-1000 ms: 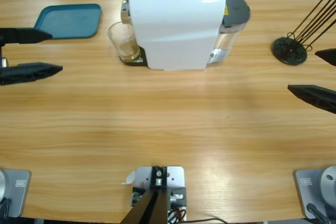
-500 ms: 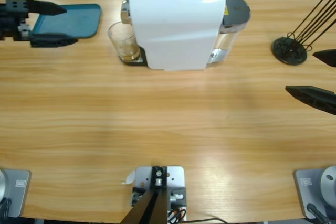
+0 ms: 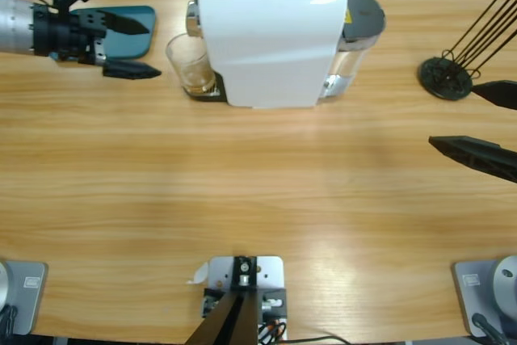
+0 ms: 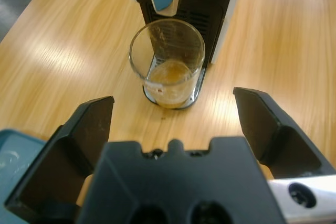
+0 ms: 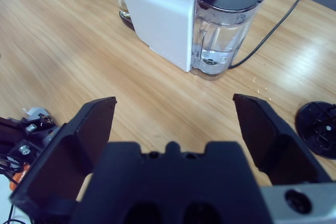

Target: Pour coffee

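- Left gripper (image 3: 129, 46), at the 10 o'clock corner of the table (image 3: 258, 199), now much nearer the glass (image 3: 191, 64) than a second ago: then higher at the 9 o'clock edge, half a second ago up over the teal tray (image 3: 147, 14), now past the tray's near edge and pointing toward 3 o'clock.
- Jaws spread wide, holding nothing; in the left wrist view the glass (image 4: 167, 61) centred in the gap between them but well ahead, not yet between the fingertips.
- The coffee (image 4: 169, 77): a shallow amber layer at the bottom of the glass, on the drip plate under the spout of the white coffee machine (image 3: 266, 38), at about 11 o'clock on the table.
- Glass upright and unmoved across the three moments; machine likewise.
- Right gripper (image 3: 477, 119) at the 3 o'clock edge, jaws also wide apart and empty, shifted only slightly inward; the black wire rack (image 3: 446, 77) just beyond it.
- Right wrist view looking at the water tank (image 5: 223, 30) and the machine's rear side.
- Likely meaning: approach stage under way, left arm lined up for a side grasp of the glass; a further straight advance needed before closing.
- Risk: a fingertip nudging the glass off the plate, or clipping the machine body at the far side.
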Controlling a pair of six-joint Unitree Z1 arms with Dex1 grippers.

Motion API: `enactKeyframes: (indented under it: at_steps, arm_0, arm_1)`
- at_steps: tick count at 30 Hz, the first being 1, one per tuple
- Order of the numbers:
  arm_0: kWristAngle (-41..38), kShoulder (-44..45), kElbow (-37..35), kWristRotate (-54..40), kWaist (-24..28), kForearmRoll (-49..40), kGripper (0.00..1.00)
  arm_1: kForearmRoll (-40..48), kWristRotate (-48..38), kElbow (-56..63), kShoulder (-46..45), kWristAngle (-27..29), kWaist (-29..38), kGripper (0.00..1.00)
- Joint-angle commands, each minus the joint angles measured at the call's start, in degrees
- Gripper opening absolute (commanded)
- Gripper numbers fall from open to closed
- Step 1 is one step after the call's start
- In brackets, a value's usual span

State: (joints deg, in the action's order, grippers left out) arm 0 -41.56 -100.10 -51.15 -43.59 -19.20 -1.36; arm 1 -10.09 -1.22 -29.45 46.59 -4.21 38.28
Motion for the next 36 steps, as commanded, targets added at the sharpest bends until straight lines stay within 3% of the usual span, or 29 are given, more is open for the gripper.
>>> enactKeyframes:
  at_steps: [1,33,36]
  arm_0:
    - [1.13,-8.18,-3.43,-0.71,-3.44,1.88,1.000]
    - [3.95,-14.96,-10.02,0.10,-7.46,1.88,1.000]
    - [3.86,-15.17,-10.32,0.57,-7.50,1.88,0.956]
  arm_1:
    - [-0.37,0.06,0.55,2.42,-0.72,0.56,1.000]
    - [-0.41,0.01,0.53,2.63,-0.79,0.56,1.000]
    - [-0.46,-0.01,0.53,2.47,-0.75,0.56,1.000]
